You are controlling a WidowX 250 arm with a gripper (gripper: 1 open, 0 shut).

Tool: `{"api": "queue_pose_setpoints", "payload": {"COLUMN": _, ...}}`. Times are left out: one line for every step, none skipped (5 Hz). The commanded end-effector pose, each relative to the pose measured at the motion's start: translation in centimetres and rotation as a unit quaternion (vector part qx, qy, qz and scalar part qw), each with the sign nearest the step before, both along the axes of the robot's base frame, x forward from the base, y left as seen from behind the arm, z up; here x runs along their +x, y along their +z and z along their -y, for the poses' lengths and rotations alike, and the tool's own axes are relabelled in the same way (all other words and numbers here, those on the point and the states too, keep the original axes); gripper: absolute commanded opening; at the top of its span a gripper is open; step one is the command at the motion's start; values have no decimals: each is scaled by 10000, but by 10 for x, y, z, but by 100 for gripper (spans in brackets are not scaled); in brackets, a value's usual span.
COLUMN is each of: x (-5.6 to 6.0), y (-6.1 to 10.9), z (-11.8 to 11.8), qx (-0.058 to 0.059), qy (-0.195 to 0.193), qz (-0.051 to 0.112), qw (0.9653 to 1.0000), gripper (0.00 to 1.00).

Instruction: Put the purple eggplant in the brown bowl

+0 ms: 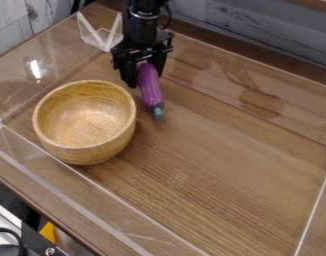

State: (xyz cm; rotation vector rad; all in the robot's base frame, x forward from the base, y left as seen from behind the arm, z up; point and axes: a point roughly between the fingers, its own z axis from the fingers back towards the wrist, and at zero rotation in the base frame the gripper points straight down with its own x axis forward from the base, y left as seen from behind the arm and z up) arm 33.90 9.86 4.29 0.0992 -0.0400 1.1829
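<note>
The purple eggplant hangs tilted from my gripper, teal stem tip pointing down toward the table. The black gripper is shut on the eggplant's upper end, at the back centre of the wooden table. The brown bowl stands on the table to the front left of the gripper, its honey-yellow inside holding nothing. The eggplant is just past the bowl's right rim, lifted off the table.
Clear plastic walls fence the wooden table on all sides. A folded clear plastic piece stands at the back left behind the gripper. A grey plank wall rises at the back right.
</note>
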Motion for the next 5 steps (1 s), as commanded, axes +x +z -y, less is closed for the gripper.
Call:
{"api": "queue_pose_setpoints", "payload": {"x": 0, "y": 40, "z": -9, "qx": 203, "qy": 31, "qz": 606, "qw": 9980, "gripper": 0}}
{"api": "queue_pose_setpoints", "payload": {"x": -8, "y": 39, "z": -14, "qx": 271, "qy": 68, "qz": 639, "qw": 9976, "gripper": 0}}
{"api": "queue_pose_setpoints", "payload": {"x": -15, "y": 36, "z": -18, "qx": 339, "qy": 104, "qz": 666, "qw": 9971, "gripper": 0}}
{"api": "queue_pose_setpoints", "payload": {"x": -22, "y": 35, "z": -21, "qx": 402, "qy": 137, "qz": 693, "qw": 9967, "gripper": 0}}
{"api": "queue_pose_setpoints", "payload": {"x": -30, "y": 33, "z": -23, "qx": 454, "qy": 157, "qz": 710, "qw": 9963, "gripper": 0}}
